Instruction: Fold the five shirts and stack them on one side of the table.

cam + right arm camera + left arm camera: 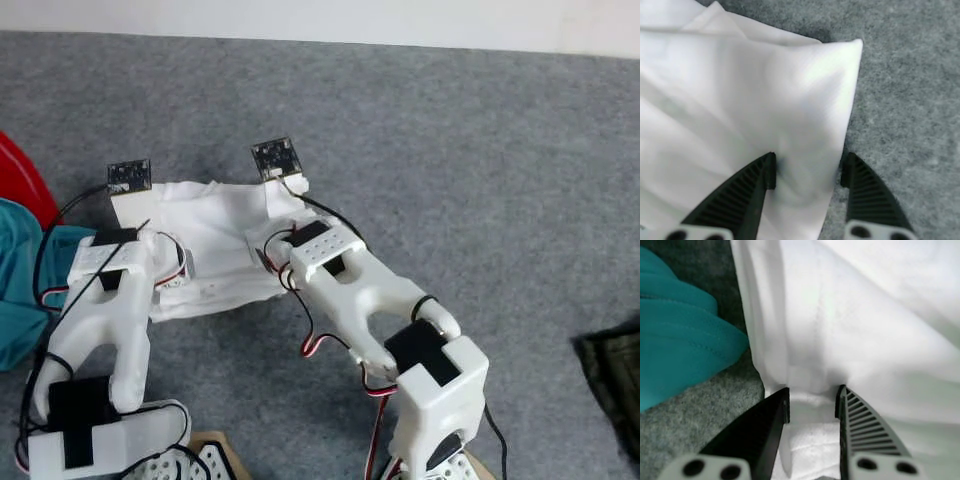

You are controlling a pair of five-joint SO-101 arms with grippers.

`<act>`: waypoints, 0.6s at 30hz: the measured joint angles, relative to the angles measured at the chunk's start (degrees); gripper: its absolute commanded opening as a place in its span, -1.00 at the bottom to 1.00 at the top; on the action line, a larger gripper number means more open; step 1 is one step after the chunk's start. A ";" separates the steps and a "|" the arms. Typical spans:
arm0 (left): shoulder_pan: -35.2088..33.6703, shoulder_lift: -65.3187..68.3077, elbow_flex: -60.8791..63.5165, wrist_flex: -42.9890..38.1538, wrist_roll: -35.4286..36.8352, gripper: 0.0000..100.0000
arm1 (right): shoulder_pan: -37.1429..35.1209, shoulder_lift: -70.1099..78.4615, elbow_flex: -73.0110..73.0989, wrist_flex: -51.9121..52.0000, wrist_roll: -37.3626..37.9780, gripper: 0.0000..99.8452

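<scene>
Left gripper point(812, 401) jaws parted, white shirt point(865, 325) edge bunched between tips; right gripper point(809, 170) parted too, one tip over shirt corner, other just beside edge

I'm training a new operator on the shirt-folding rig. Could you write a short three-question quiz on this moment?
1. True or false: the left gripper and the right gripper both have open jaws over the white shirt.
2. Which garment lies beside the white shirt on the left arm's side? A) teal shirt B) yellow towel C) striped sock
3. Fill in: the right gripper's jaws straddle the white shirt's ____, one jaw over the fabric and one over the grey table.

Key: 1 true; 2 A; 3 edge.
</scene>
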State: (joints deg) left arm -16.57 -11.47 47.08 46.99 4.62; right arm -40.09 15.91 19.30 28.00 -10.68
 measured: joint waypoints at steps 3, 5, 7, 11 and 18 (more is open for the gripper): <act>-1.05 0.00 0.00 -1.49 0.44 -0.67 | 0.18 0.00 0.00 -0.44 0.00 -0.98; -1.93 0.00 0.00 -1.93 3.25 -0.67 | 0.35 0.00 0.00 -0.70 0.00 -0.99; -3.08 0.00 0.00 -2.46 6.59 -0.67 | 0.70 0.00 0.00 -0.88 0.00 -0.99; -4.22 0.00 1.14 -5.98 9.58 -0.67 | 2.81 0.00 0.00 -0.88 0.00 -0.99; -4.22 0.00 1.67 -7.91 10.11 -0.67 | 13.27 -4.92 -0.26 3.69 0.00 -0.99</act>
State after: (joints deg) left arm -20.79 -11.47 48.75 39.08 14.73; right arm -26.81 10.99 19.03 31.69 -10.68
